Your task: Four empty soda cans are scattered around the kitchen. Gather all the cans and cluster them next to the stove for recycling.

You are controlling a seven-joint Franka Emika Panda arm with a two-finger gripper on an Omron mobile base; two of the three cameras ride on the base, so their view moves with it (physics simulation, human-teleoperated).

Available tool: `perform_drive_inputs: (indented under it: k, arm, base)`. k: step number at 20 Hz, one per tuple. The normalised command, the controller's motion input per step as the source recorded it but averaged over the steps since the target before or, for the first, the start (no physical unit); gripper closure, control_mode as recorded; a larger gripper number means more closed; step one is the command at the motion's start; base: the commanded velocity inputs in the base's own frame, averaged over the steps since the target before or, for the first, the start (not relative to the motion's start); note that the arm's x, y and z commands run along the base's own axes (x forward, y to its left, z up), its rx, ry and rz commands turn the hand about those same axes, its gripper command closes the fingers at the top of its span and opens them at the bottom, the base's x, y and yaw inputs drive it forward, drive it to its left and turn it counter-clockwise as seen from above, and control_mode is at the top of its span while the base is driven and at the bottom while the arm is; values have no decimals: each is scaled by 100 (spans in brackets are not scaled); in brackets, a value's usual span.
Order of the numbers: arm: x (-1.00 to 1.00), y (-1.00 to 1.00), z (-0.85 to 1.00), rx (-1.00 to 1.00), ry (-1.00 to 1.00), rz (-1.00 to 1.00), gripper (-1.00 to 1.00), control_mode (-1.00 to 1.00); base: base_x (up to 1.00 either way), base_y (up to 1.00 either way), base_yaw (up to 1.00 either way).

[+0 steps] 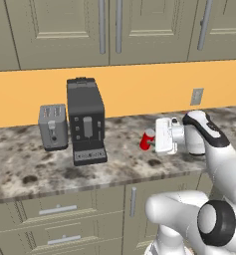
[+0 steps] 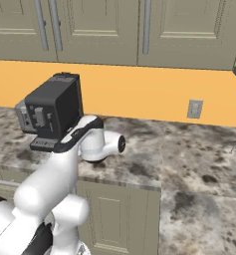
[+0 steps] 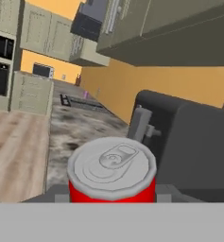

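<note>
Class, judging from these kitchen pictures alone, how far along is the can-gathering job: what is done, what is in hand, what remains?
Done: nothing visibly; no cans clustered by a stove here. In hand: the gripper is shut on a red can, which sits upright between the fingers in the hand view, near the coffee machine and toaster. Left: carry it to the stove, then fetch the others.

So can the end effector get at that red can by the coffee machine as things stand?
Yes, it looks so. The end effector is already at the red can on the counter, apparently shut on it. The hand view shows the can's silver top right up close; the coffee machine stands clear to one side.
</note>
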Motion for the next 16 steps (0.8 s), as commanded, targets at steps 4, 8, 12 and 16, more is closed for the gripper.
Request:
perform_drive_inputs:
  k: [4, 8, 12, 16]
  arm:
    - [-17, 0, 4, 0, -7, 0, 100, -100]
    - [0, 0, 0, 0, -1, 0, 100, 100]
    - [0, 0, 0, 0, 0, 0, 100, 100]
    - [0, 0, 0, 0, 0, 0, 100, 100]
  base:
    - [0, 0, 0]
    - [0, 0, 0]
    - [-53, -8, 0]
    - [-83, -16, 0]
